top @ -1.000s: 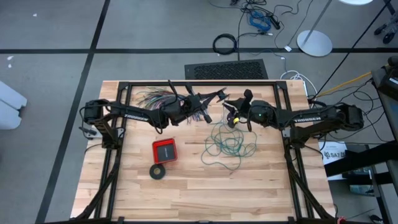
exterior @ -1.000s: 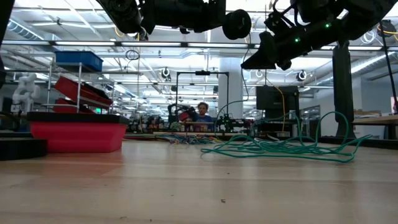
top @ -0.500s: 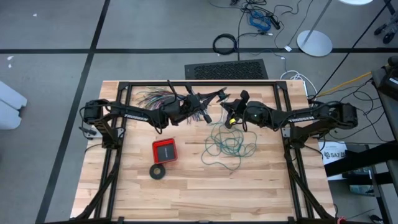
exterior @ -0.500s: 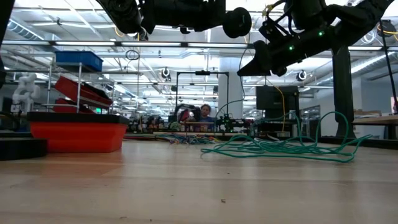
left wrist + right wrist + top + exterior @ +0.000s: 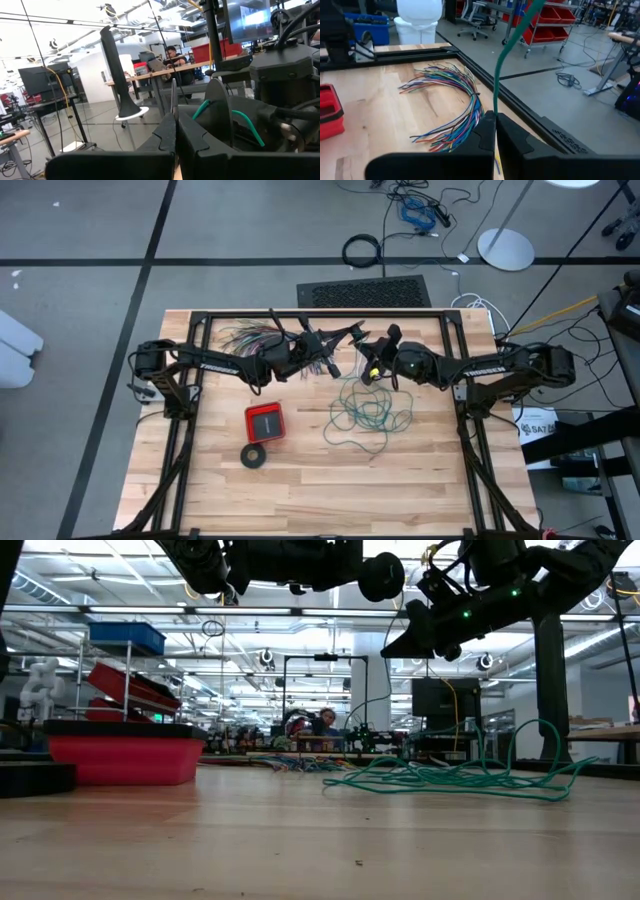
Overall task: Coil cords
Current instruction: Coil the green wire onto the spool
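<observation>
**Teal-green wire pinched above the table**

Pale wood makes up the table (image 5: 300,480), and nearest the front edge a black tape-like ring (image 5: 254,455) lies beside a red tray (image 5: 265,421). Just right of them, the loose tangle of teal-green wire (image 5: 368,414) sprawls mid-table. One strand rises from it into the right gripper (image 5: 373,370), which hangs above the tangle's far side with its fingers (image 5: 487,131) pressed together on that strand. Higher than it, the left gripper (image 5: 330,366) hovers close by, jaws shut with nothing visibly between them. Farthest back, a fanned bundle of many-coloured wires (image 5: 245,336) rests near the table's rear rail.
</observation>
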Tool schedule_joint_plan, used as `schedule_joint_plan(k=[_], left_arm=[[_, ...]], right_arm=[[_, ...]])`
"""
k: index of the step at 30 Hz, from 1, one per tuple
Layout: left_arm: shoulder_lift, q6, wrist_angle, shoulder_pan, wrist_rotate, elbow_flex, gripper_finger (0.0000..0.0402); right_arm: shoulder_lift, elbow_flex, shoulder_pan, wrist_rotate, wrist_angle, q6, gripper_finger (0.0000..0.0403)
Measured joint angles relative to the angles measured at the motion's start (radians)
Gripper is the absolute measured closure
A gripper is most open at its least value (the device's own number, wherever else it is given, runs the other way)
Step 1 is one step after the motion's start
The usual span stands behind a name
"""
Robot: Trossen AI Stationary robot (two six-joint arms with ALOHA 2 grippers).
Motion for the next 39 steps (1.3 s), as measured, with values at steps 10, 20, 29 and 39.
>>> schedule_joint_plan(k=[10, 20, 29, 39], left_arm=[[0.000, 0.000, -0.002, 0.000, -0.001, 0.000, 0.0402], [0.000, 0.046, -0.053, 0.019, -0.030, 0.000, 0.0401], [0.000, 0.061, -0.086, 0.019, -0.012, -0.001, 0.0401], [0.000, 0.177, -0.131, 0.027, -0.008, -0.001, 0.0402]], right_arm=[[0.073, 0.100, -0.034, -0.031, -0.014, 0.089, 0.0403], [0.122, 0.151, -0.024, -0.055, -0.011, 0.168, 0.0403], [0.122, 0.151, -0.034, -0.077, -0.006, 0.199, 0.0403], [0.122, 0.151, -0.034, -0.086, -0.006, 0.221, 0.0403]])
